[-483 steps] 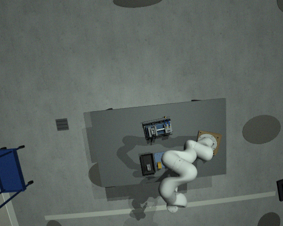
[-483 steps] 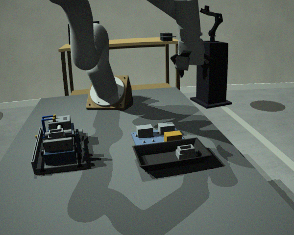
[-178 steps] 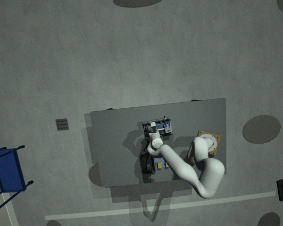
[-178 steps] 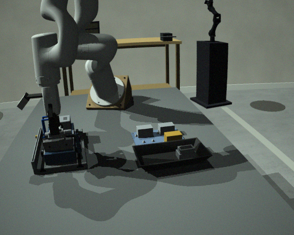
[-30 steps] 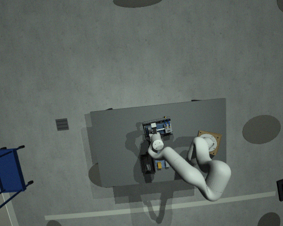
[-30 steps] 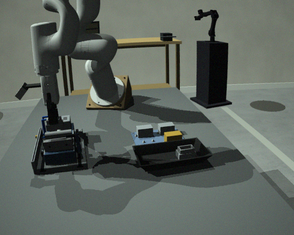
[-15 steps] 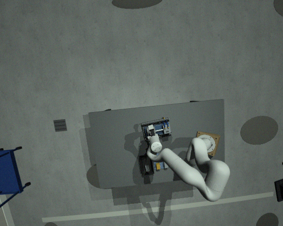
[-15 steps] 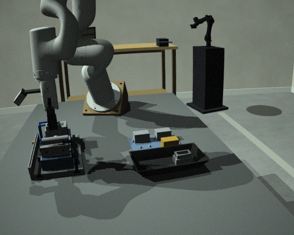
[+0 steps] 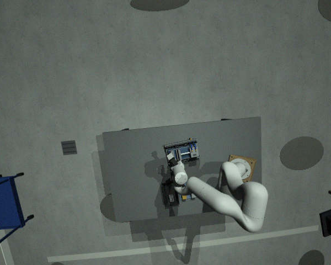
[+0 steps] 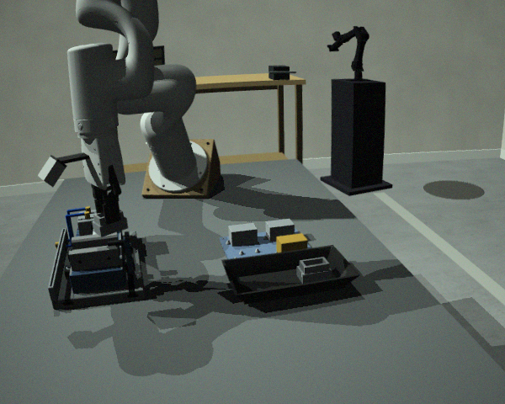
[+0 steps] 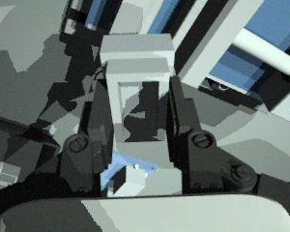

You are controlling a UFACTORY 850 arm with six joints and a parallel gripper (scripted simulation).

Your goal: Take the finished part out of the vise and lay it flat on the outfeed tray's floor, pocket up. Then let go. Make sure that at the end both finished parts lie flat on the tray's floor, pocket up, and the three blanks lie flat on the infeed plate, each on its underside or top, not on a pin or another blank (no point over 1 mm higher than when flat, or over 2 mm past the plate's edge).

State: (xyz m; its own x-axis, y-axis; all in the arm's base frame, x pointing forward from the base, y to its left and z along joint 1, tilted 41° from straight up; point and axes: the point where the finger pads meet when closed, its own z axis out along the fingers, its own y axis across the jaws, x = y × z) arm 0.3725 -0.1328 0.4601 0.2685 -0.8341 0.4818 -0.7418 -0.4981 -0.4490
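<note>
My gripper is shut on the finished part, a light grey block with a rectangular pocket that faces the wrist camera. I hold it just above the vise, slightly to the vise's side, and the part is clear of the jaws. The dark outfeed tray lies on the table to the right of the vise in the exterior view. One grey pocketed part lies on its floor at the right end.
Behind the tray sits a blue plate with two grey blocks and a yellow block. My arm's base stands on a wooden wedge at the back of the table. A black pedestal and a wooden bench stand beyond.
</note>
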